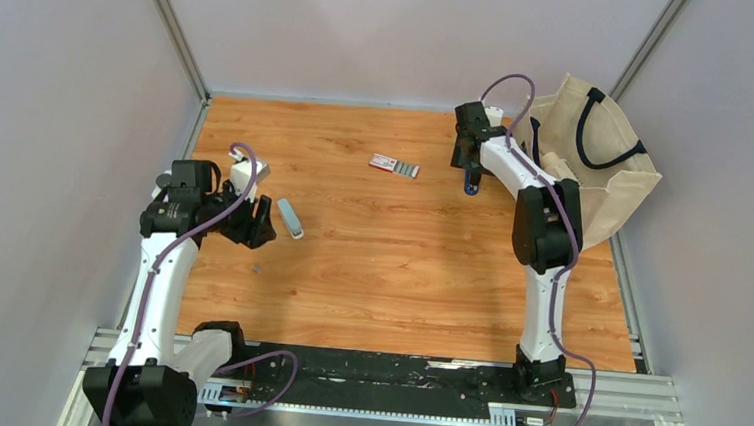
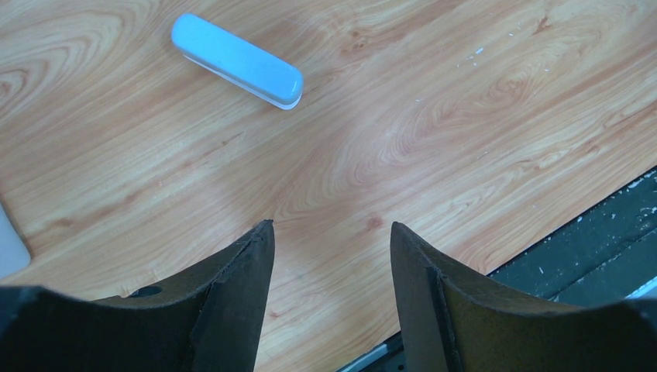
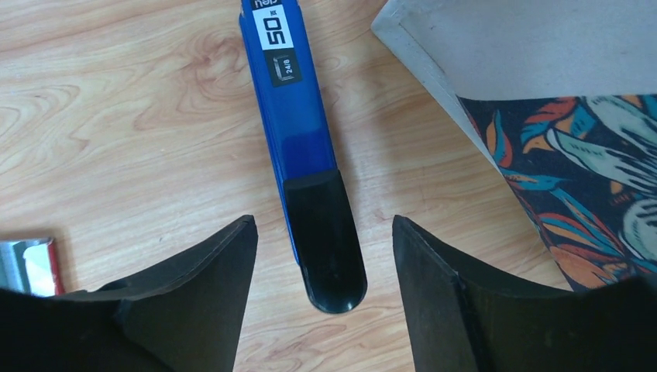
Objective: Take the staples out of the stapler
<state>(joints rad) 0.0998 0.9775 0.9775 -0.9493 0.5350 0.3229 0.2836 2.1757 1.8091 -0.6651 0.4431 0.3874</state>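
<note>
The two dark fingers of the right gripper (image 3: 323, 232) stand spread apart at the bottom of the right wrist view. Between them lies the black end of the stapler (image 3: 294, 116). Bare wood shows on each side of this end, so the fingers do not touch it. The stapler is a slim dark-blue bar with a white label that reads "50", and it lies flat on the wooden table (image 1: 399, 275), pointing away from the fingers. Just beside it on the right is the beige tote bag (image 1: 596, 178), whose outer side has a coloured leaf pattern.

In the top view the stapler sits at the far right part of the table, under the right gripper. The staples (image 1: 408, 170) lie as a short silver-grey strip to the left of it, near but apart, and they touch the small pink-and-white box (image 1: 384, 161).

The left gripper (image 2: 331, 232) is also spread, with only wood between its fingers. It is over the left side of the table, well apart from the stapler. A light-blue oblong case (image 2: 236, 60) lies near it, not touched
</note>
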